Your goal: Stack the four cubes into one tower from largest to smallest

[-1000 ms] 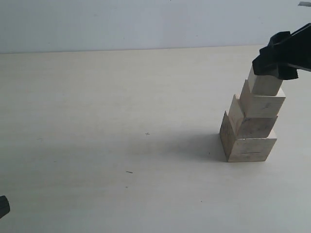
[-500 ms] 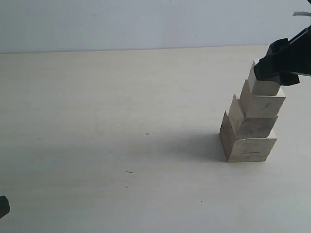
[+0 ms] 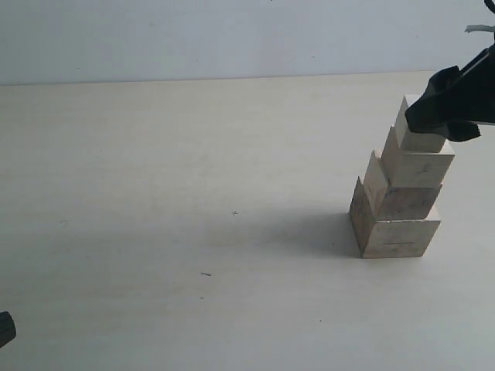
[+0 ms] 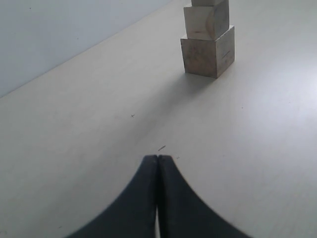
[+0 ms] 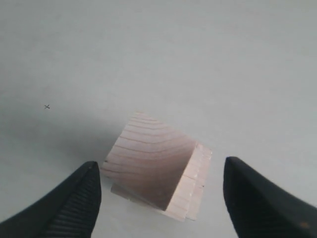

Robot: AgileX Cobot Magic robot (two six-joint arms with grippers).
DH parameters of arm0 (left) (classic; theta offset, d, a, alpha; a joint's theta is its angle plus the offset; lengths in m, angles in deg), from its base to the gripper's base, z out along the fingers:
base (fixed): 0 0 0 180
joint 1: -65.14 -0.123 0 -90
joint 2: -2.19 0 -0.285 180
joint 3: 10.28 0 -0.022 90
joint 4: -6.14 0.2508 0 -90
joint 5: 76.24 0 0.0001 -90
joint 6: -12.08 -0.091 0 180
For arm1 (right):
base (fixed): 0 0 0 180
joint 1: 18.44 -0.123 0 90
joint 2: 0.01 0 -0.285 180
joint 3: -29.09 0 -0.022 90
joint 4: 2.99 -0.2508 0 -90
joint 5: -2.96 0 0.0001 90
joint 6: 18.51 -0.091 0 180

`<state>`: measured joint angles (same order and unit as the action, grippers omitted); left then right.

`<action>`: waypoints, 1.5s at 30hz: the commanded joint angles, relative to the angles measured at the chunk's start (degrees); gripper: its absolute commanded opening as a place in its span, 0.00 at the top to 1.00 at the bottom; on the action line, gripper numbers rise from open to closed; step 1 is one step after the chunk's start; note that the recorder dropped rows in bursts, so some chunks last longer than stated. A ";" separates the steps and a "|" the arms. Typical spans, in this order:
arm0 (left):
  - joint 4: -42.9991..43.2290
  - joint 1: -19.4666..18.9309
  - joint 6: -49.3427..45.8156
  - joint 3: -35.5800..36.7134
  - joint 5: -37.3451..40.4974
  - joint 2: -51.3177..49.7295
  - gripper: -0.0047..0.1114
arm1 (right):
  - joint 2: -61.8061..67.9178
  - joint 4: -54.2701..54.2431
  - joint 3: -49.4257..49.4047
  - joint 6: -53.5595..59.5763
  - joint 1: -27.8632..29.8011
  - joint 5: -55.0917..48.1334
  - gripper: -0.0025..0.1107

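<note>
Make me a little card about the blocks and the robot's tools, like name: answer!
Tower: four wooden cubes, all stacked
Bottom: largest cube
Top: smallest cube
Right tool: open, one jaw on each side of the smallest cube, gaps showing
Left tool: shut, far from the tower
Table: pale, tower stands on it

You have bright, soft light: the tower casts a faint shadow leftward on the table, and the right gripper looks slightly blurred.
</note>
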<state>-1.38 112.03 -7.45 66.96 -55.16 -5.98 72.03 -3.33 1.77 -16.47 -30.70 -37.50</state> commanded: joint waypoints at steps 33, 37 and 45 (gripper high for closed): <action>-0.19 -0.09 0.15 -0.02 -0.35 0.38 0.96 | 3.63 -2.25 1.16 0.82 0.24 2.87 0.41; -0.19 -0.09 0.15 -0.02 -0.35 0.38 0.96 | 3.63 0.69 1.16 0.24 0.24 1.77 0.41; -0.19 -0.09 0.15 -0.02 -0.35 0.38 0.96 | 3.40 0.74 1.16 0.36 0.24 0.73 0.41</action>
<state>-1.38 112.03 -7.45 66.96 -55.16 -5.98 75.49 -2.99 2.52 -16.13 -30.70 -36.74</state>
